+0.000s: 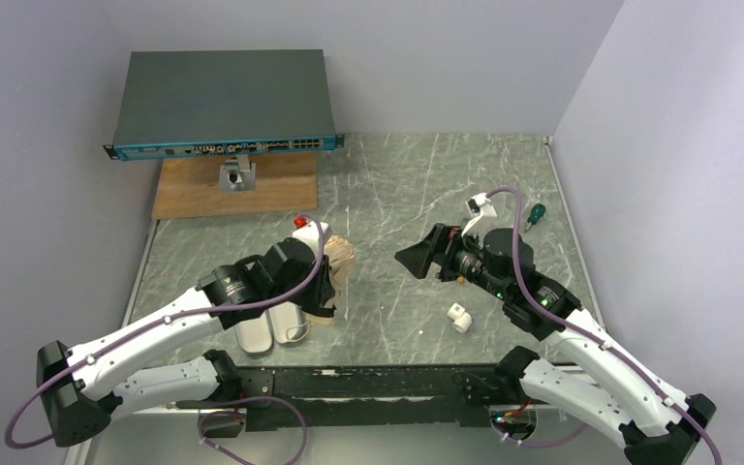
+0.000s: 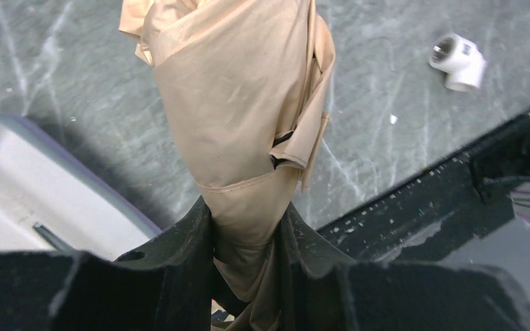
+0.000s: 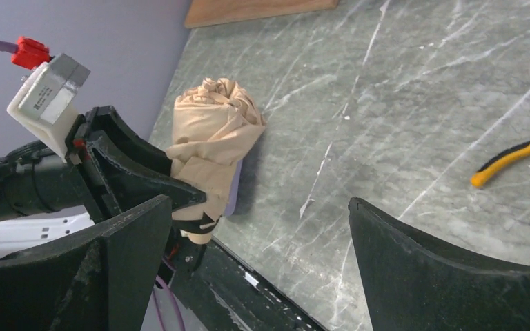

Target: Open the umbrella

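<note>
Left gripper (image 2: 245, 227): black fingers clenched on the narrow end of the umbrella (image 2: 234, 89).
Umbrella: folded, creased cream-beige fabric, a soft rolled bundle over the table's (image 1: 397, 184) left half, toward the near edge.
Case shells (image 1: 271, 329): smooth lavender-grey ovals just beside it.
Right gripper (image 3: 259, 207): jaws spread wide, empty, well apart.
Table: grey-green, white-veined stone look.
</note>
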